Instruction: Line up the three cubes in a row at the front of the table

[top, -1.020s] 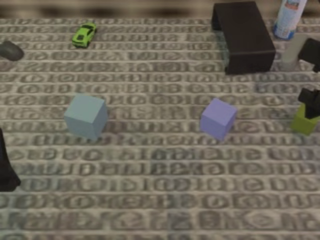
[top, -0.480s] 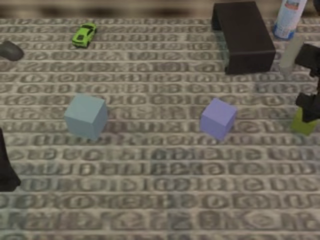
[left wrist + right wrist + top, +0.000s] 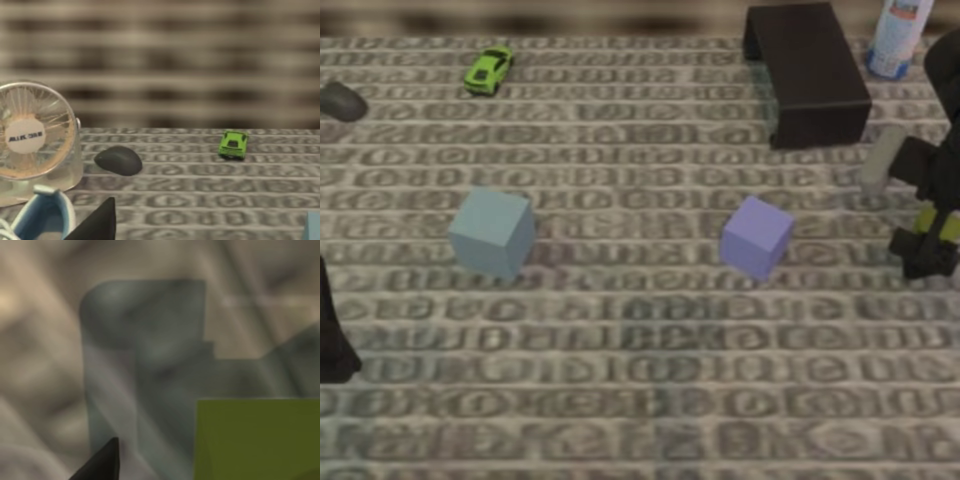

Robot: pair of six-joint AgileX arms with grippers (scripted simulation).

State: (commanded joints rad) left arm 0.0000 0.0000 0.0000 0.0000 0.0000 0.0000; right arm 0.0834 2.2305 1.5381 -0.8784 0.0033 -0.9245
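Comparing the top view with those of the last second, nothing on the left or in the middle has moved: the left end effector, a dark shape at the left edge, is parked, and I cannot tell how far its fingers are open; the large pale blue-grey matte cube sits left of centre and the medium lavender-purple matte cube right of centre, well apart, on the grey-beige embossed table. The change is at the right edge: the right end effector has come down and toward the bottom of the frame to the small olive-yellow matte cube, which now shows only as a sliver between its dark fingers; it appears to be open at the cube and not yet carrying it. I judge this the first cube meant for the front row, with the other two still to be moved. In the right wrist view the olive-yellow cube fills the lower right corner above a blurred table. As for writing, the round pale desk fan in the left wrist view bears a hub label too small to read; the table's embossing only looks like letters; any print on the white-and-blue bottle at the upper right is illegible.
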